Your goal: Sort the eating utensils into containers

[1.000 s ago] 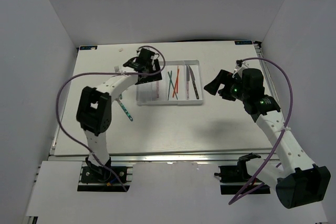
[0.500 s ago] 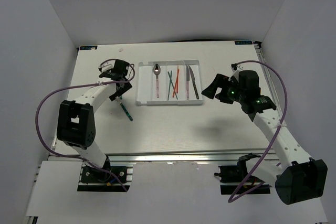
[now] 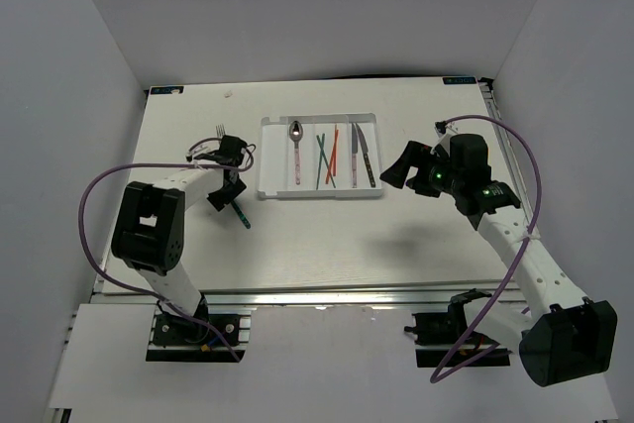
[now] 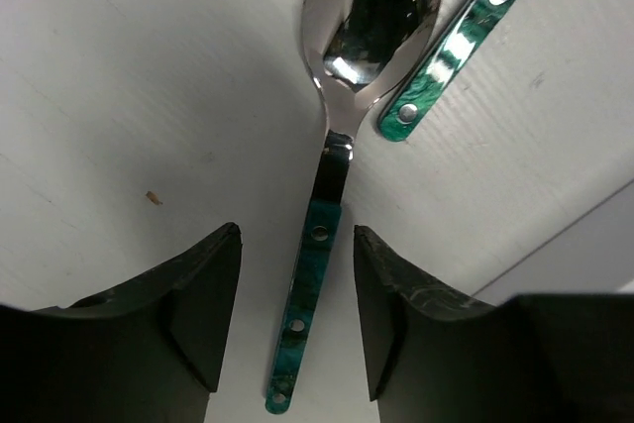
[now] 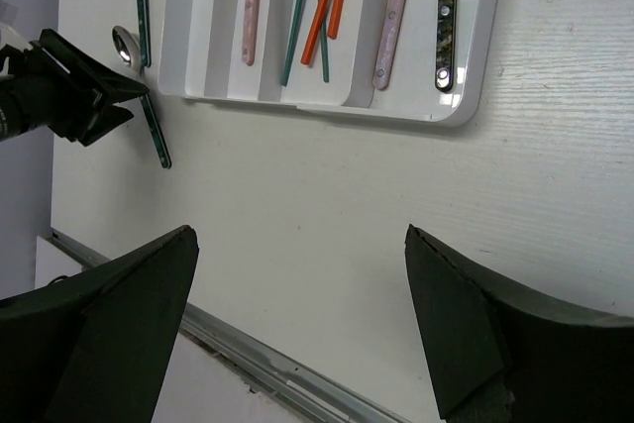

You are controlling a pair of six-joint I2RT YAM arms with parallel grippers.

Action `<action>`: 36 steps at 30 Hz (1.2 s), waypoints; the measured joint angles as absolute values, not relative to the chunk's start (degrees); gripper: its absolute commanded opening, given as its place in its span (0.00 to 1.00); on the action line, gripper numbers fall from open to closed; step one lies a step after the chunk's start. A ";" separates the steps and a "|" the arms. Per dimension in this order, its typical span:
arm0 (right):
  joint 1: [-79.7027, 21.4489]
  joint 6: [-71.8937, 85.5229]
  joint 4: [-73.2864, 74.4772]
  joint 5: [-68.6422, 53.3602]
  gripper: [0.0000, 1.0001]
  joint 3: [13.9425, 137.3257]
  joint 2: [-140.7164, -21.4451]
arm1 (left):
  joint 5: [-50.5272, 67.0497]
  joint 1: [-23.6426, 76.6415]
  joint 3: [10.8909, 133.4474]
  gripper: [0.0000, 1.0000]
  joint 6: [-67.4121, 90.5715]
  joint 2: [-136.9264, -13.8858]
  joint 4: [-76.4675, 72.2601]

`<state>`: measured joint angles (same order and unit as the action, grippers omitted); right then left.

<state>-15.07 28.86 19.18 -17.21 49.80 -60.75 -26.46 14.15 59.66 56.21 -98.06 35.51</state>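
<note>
On the white table, the white tray sits at centre-far. One lane holds a pink-handled spoon, the next the chopsticks, then a pink-handled piece beside the dark knife. Leftmost lane looks bare.

Right gripper hangs to the right of the tray, jaws wide, nothing in them.

Left gripper is low over the table left of the tray, jaws partly apart, one finger each side of the teal-handled spoon. Wrist view shows gaps on both sides, so no contact yet. Spoon lies flat on the table, bowl pointing away from the fingers. The teal fork lies just beside it, handle end near the spoon's neck, all but touching the bowl's edge.

Step in hand: grasp the teal spoon. To do it well:
- Handle sits slightly nearer one finger; centre it or it may skid as the jaws close.
- Pinch on the teal handle, not the slick bowl.
- Get the tips right down; the handle is thin and flat.
- Lift straight, clear of the fork.
- Likely target is the spoon lane.
</note>
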 measured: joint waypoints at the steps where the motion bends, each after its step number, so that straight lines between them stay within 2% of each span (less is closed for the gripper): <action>1: -15.07 28.86 19.18 -17.23 0.89 49.80 -60.75 | -26.30 14.15 59.16 0.55 56.34 -98.32 35.09; 3: -15.07 28.86 19.18 -17.32 0.89 49.80 -60.75 | -26.09 14.15 57.87 0.53 56.60 -98.56 34.52; 4: -15.07 28.86 19.18 -17.34 0.89 49.80 -60.75 | -26.04 14.15 57.08 0.41 56.62 -98.61 34.13; 7: -15.07 28.86 19.16 -17.41 0.89 49.80 -60.73 | -26.13 14.11 56.05 0.30 56.60 -98.17 32.60; 12: -15.07 28.84 19.18 -17.58 0.89 49.80 -60.49 | -25.63 13.17 51.99 0.00 56.18 -94.91 28.86; 19: -15.07 28.58 19.16 -17.76 0.89 49.80 -59.70 | -24.49 11.90 46.22 0.00 50.83 -85.80 29.89; 24: -15.07 28.53 19.14 -17.74 0.89 49.80 -59.72 | -21.28 13.26 51.44 0.00 42.37 -80.55 28.16; 27: -15.05 28.51 19.16 -17.72 0.89 49.80 -59.83 | -19.59 16.51 60.84 0.00 37.32 -84.20 28.10; 32: -15.05 28.18 19.29 -17.32 0.89 49.80 -60.01 | -17.74 23.18 80.38 0.00 30.09 -97.78 28.23; 36: -15.05 27.53 19.97 -16.53 0.89 49.80 -59.99 | -14.94 25.78 89.45 0.00 27.92 -107.55 29.08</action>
